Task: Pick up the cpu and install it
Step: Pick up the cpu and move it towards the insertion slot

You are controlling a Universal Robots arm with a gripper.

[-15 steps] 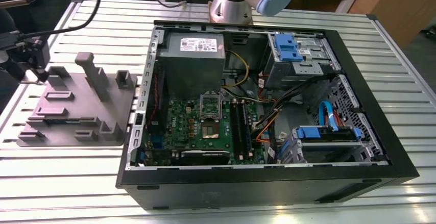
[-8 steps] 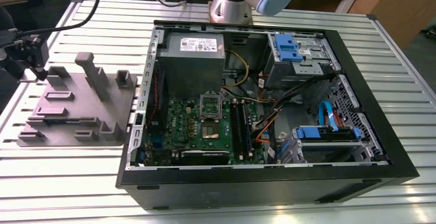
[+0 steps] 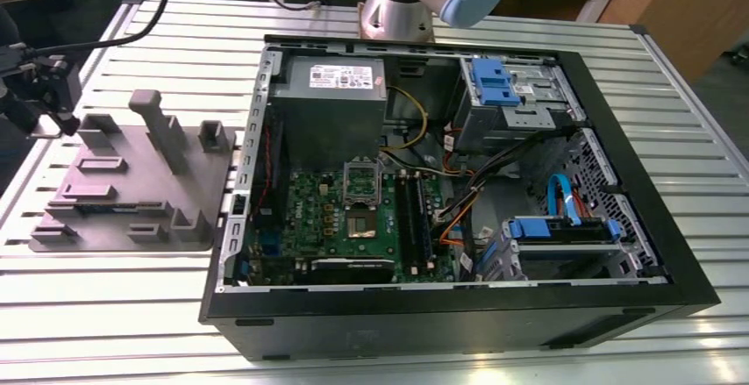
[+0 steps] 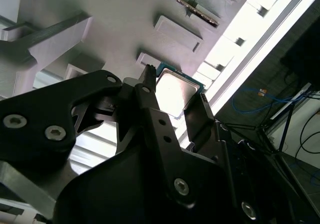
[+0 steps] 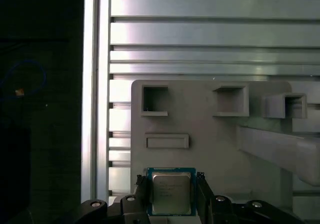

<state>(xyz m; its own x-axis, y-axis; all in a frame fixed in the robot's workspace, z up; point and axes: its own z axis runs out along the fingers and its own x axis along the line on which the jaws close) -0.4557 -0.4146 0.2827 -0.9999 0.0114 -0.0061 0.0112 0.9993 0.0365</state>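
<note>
End effector [image 5: 171, 183] is closed on the cpu [image 5: 171, 194]. In both wrist views one black finger presses each of two opposite green edges, and the silver lid shows between them. There's dark print on that lid, too fine to read.

The cpu sits right over the rim of the tray [image 3: 129, 192]. Whether it's resting on the grey plastic or lifted clear, I can't tell. In the first wrist view the tray's square pockets [image 5: 155, 99] line up beyond it. A long upright post [image 5: 280, 151] leans in close from one side, so there isn't much room there.

The tray lies along the worktop [image 3: 94, 315] edge at the exterior view's left, and only a narrow strip of slatted metal separates it from the drop. Bare slats run on past the tray's far side.

The open case [image 3: 468, 315] takes up the middle of the worktop, just beside the tray. Inside it is a green board [image 3: 316, 218] with a dark square socket [image 3: 360, 224]. Above the board is the power supply [image 3: 333, 113], which carries a white label [image 3: 339, 76] I can't read. Cables crowd the case toward the exterior view's right. The arm [image 3: 410, 8] rises at the worktop's far edge.
</note>
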